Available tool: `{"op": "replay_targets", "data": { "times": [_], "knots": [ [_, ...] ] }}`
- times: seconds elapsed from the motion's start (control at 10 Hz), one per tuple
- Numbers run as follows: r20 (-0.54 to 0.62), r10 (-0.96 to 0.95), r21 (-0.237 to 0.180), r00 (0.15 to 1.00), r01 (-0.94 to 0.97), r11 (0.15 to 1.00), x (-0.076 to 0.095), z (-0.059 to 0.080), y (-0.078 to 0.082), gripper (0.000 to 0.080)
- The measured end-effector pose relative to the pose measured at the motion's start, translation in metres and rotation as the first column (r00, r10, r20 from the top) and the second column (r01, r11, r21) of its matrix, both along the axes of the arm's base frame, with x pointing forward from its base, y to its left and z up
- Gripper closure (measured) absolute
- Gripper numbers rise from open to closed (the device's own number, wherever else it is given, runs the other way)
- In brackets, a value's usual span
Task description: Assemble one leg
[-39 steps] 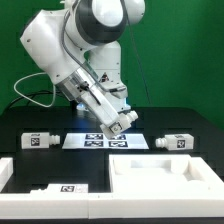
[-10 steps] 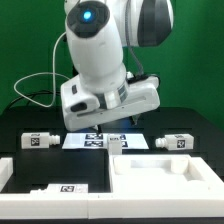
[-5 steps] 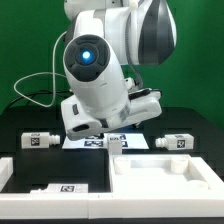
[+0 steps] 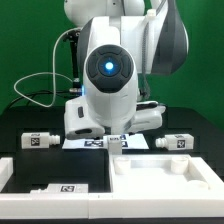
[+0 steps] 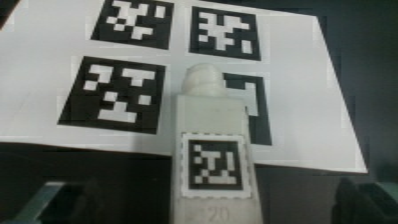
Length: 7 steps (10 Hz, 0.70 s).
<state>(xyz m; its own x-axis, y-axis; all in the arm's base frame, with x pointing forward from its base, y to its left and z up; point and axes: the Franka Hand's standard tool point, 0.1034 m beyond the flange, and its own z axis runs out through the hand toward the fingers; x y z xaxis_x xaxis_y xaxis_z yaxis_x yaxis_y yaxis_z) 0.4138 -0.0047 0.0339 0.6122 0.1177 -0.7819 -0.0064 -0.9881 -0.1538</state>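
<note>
White square-sided tagged leg [image 4: 40, 140] lies at the exterior view's left, a second leg [image 4: 118, 145] on the marker board [image 4: 80, 144], a third leg [image 4: 175, 143] right. Only your wrist view shows the claw [image 5: 210, 200] released, fingers [image 5: 50, 200] clear of the second leg.

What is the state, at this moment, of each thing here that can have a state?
gripper: open, its fingers apart on either side of the middle leg.
middle leg: not gripped, one end over the marker board.
leg at the exterior view's left: lying loose, not attached.
leg at the exterior view's right: lying loose, not attached.
</note>
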Motion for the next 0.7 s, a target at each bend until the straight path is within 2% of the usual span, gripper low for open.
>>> {"op": "replay_targets", "data": {
  "times": [0.2, 0.3, 0.4, 0.5, 0.7],
  "knots": [
    [-0.006, 0.002, -0.002, 1.000, -0.002, 1.000, -0.001, -0.002, 0.000, 0.0151],
    [-0.071, 0.021, -0.049, 0.997, -0.024, 0.998, -0.008, -0.006, -0.003, 0.0151],
    [-0.126, 0.009, -0.102, 0.992, -0.022, 0.995, -0.009, -0.015, 0.001, 0.0151],
    [-0.130, 0.008, -0.097, 0.991, -0.021, 0.995, -0.008, -0.022, 0.004, 0.0151],
    [-0.126, 0.011, -0.094, 0.992, -0.023, 0.995, -0.007, -0.022, 0.004, 0.0151]
  ]
}}
